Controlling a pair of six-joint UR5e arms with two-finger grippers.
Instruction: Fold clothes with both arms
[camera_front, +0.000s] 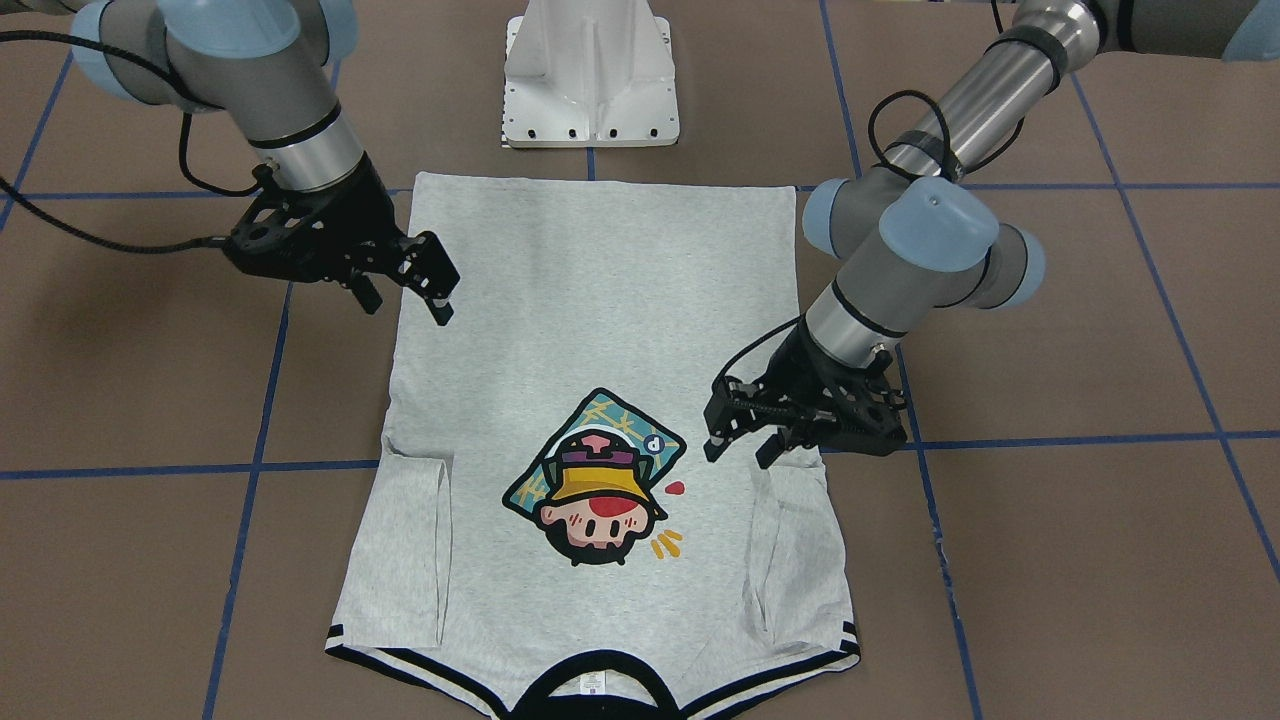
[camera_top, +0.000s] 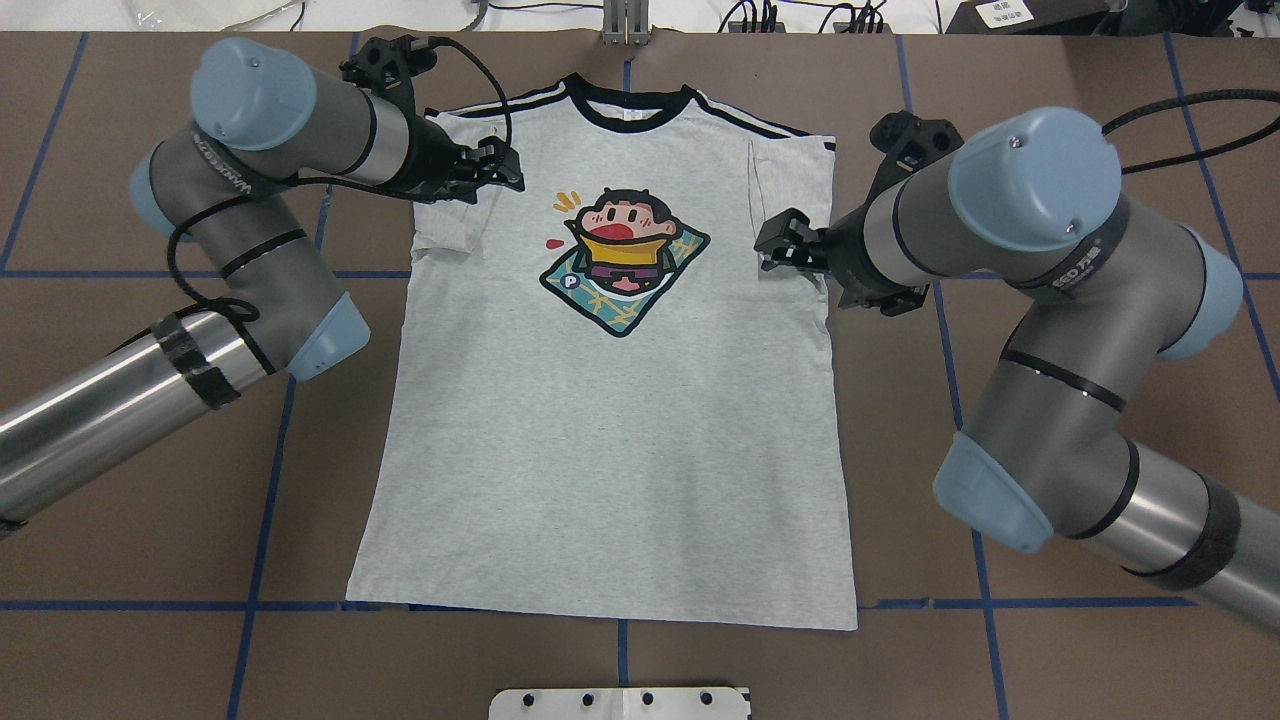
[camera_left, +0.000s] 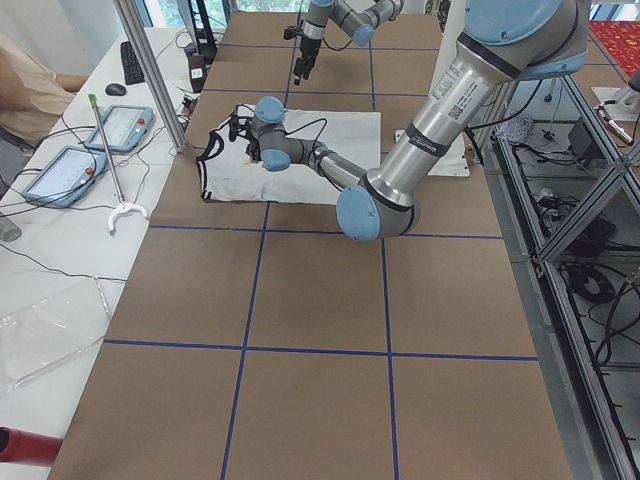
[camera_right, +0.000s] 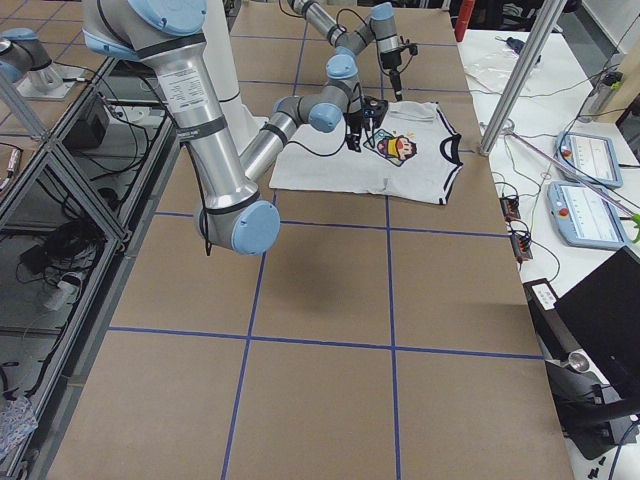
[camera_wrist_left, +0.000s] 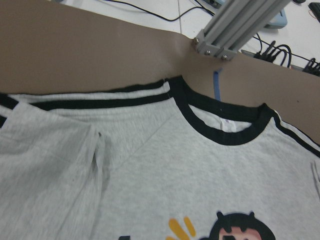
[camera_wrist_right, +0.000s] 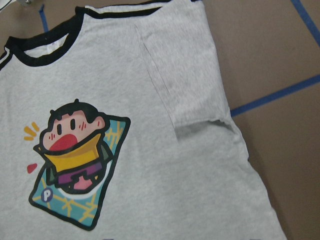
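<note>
While the left pincer (camera_top: 510, 170) hangs open and empty above one tucked-in sleeve (camera_top: 445, 225), one soft heather-grey shirt (camera_top: 620, 420) lies flat, print up, across the brown taped surface (camera_top: 450, 660). The right pincer (camera_top: 775, 243), second of two, spreads empty beside the other sleeve. One white pedestal (camera_top: 620, 703) fronts the hem.

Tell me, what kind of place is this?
Probably a robot lab: a left arm and right arm reach over a T-shirt on a taped table, with control tablets on a side bench.
</note>
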